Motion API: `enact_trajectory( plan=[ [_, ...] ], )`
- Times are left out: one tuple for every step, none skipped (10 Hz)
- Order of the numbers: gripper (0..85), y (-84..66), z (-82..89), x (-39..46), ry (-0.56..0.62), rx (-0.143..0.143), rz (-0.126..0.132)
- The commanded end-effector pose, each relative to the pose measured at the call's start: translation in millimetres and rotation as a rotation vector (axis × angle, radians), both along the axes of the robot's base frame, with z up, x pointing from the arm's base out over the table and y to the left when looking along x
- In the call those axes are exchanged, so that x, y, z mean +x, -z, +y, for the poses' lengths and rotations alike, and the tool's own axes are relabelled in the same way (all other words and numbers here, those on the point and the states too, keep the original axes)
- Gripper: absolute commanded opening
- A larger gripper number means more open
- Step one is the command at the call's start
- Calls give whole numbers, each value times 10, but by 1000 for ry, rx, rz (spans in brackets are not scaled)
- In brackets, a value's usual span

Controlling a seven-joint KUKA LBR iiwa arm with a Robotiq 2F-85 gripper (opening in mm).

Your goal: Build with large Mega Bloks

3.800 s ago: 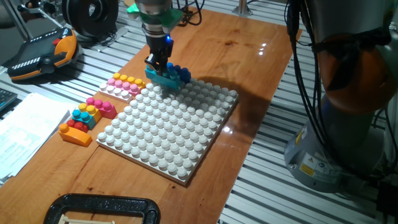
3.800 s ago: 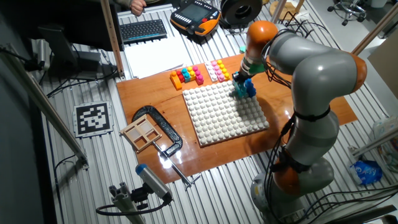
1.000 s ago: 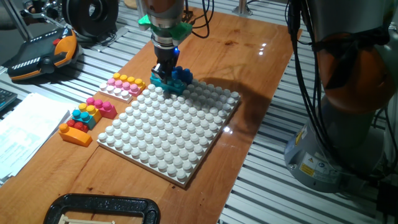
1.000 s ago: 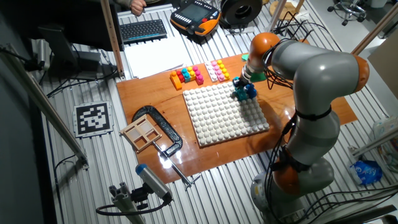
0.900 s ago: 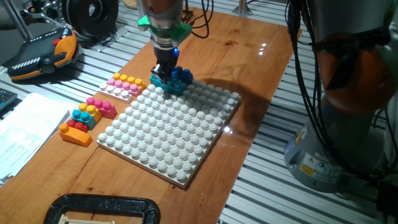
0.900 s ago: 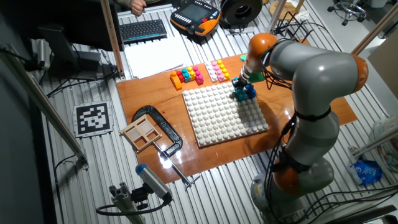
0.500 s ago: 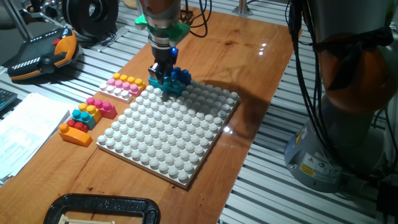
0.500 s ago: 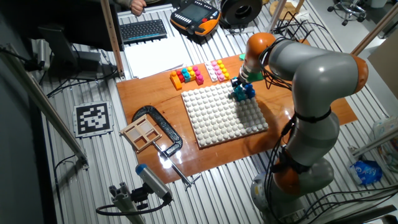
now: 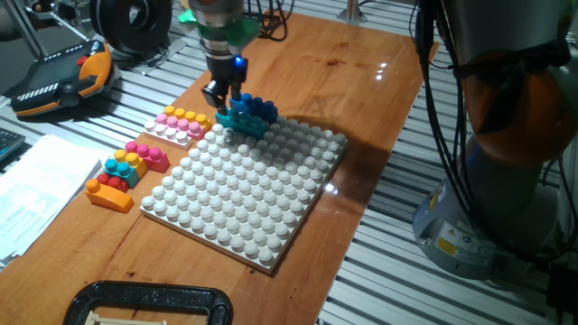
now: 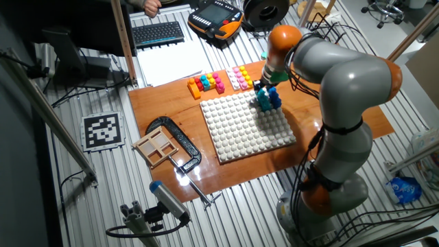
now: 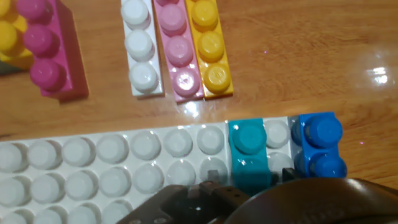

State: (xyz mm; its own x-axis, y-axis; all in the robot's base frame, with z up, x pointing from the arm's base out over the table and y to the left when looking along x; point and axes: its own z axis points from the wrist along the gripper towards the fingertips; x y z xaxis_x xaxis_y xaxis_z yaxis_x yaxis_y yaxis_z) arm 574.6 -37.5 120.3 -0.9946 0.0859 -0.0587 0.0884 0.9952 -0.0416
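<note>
A cyan Mega Blok (image 9: 237, 118) (image 11: 249, 160) sits pressed onto the far edge of the white studded baseplate (image 9: 244, 199) (image 11: 93, 160). A dark blue one (image 9: 260, 108) (image 11: 319, 147) stands beside it, one stud apart. My gripper (image 9: 224, 96) (image 10: 261, 87) hangs just above and to the left of the cyan brick. Its fingers are apart and hold nothing. In the hand view only the dark finger bases (image 11: 205, 198) show at the bottom edge.
White, pink and yellow bricks (image 9: 181, 122) (image 11: 176, 46) lie side by side on the wooden table left of the plate. A magenta brick (image 11: 46, 53) and a row of yellow, cyan, red and orange bricks (image 9: 122, 171) lie further left. A black clamp (image 9: 149, 302) is near the front edge.
The gripper has let go of the cyan brick and shifted slightly left. The cyan and blue bricks stay on the plate.
</note>
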Motion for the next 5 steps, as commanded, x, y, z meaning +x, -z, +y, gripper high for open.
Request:
enact_trajectory(
  plan=[
    [510, -4, 5, 50, 0, 8, -1],
    [510, 11, -20, 108, -8, 20, -2],
    [510, 17, -46, 161, -17, 14, -3],
    [510, 8, -73, 208, -23, 12, -1],
    [510, 8, -73, 208, -29, 12, 6]
  ],
)
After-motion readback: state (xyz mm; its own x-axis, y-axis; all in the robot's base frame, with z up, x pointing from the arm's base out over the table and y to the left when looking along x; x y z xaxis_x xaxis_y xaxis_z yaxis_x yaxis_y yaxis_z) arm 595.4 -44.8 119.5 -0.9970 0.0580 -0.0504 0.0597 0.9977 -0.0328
